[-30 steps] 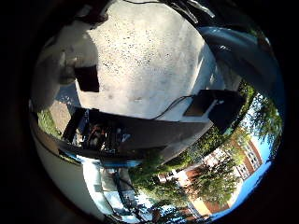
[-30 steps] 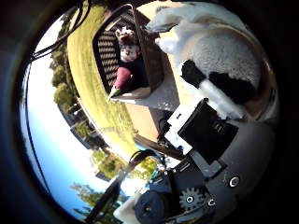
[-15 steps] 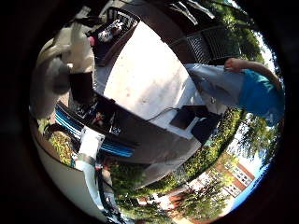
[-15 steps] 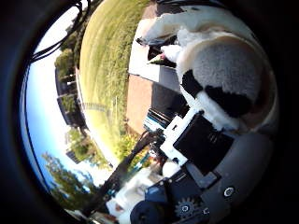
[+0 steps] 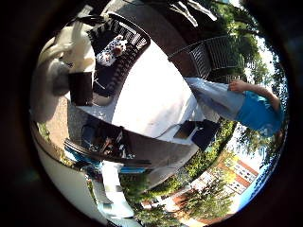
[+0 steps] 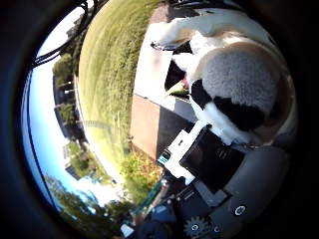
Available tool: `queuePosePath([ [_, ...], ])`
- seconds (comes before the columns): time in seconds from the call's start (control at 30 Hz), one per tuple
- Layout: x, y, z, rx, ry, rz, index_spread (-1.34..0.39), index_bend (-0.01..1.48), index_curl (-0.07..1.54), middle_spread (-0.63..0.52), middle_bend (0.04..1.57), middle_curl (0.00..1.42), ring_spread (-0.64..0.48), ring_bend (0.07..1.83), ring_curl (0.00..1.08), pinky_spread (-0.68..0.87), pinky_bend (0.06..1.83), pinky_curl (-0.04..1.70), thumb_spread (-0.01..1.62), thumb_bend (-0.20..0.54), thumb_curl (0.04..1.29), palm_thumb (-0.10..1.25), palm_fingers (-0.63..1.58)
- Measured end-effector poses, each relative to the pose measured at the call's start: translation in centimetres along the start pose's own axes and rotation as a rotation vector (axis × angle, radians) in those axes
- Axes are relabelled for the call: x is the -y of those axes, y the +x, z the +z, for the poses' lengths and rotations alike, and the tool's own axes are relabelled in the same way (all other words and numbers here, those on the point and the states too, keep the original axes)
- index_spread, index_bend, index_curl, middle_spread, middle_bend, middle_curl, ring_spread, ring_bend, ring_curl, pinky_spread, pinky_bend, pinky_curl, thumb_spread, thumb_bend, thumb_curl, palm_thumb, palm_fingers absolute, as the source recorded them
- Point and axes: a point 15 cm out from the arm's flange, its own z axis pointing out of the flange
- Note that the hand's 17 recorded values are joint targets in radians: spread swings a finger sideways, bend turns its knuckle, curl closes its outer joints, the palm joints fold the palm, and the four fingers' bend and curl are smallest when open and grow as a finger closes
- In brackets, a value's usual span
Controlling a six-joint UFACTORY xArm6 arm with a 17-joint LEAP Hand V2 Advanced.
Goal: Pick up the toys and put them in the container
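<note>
A white plush toy with black and grey patches (image 6: 239, 84) fills much of the thumb side view, pressed close to my palm. My hand (image 6: 209, 164) is shut on it, and a black finger part (image 5: 80, 88) lies against its pale body. In the little finger side view a black slatted container (image 5: 137, 39) stands on a white table (image 5: 151, 99). A small white and dark toy (image 5: 112, 49) lies inside it. The held plush hangs right beside the container's near end, above the table's edge.
A black box (image 5: 189, 130) sits at the table's far corner. Black metal mesh benches (image 5: 208, 56) stand beyond the table. Dark and blue gear (image 5: 106, 146) lies under the table's near side. Lawn (image 6: 107, 84) and brick paving (image 6: 144, 124) border the table.
The camera has swung with the hand: the container, absent from the little finger side view at first, has since come into view there. The plush stays held in the hand.
</note>
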Motion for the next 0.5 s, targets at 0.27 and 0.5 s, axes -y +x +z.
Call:
queuePosePath([
  [0.27,2.5,-1.1,7.1,0.003,-0.051,-0.089,-0.48,0.57,0.07,0.01,0.18,0.58,0.22,0.76,0.44,0.35,1.2,0.67,1.13,-0.028,0.6,0.8,-0.21],
  [0.5,2.7,-1.7,5.3,0.018,-0.013,-0.109,-0.46,0.47,0.11,0.03,0.11,0.46,0.27,0.6,0.35,0.42,1.05,0.57,1.12,-0.028,0.56,0.8,-0.14],
])
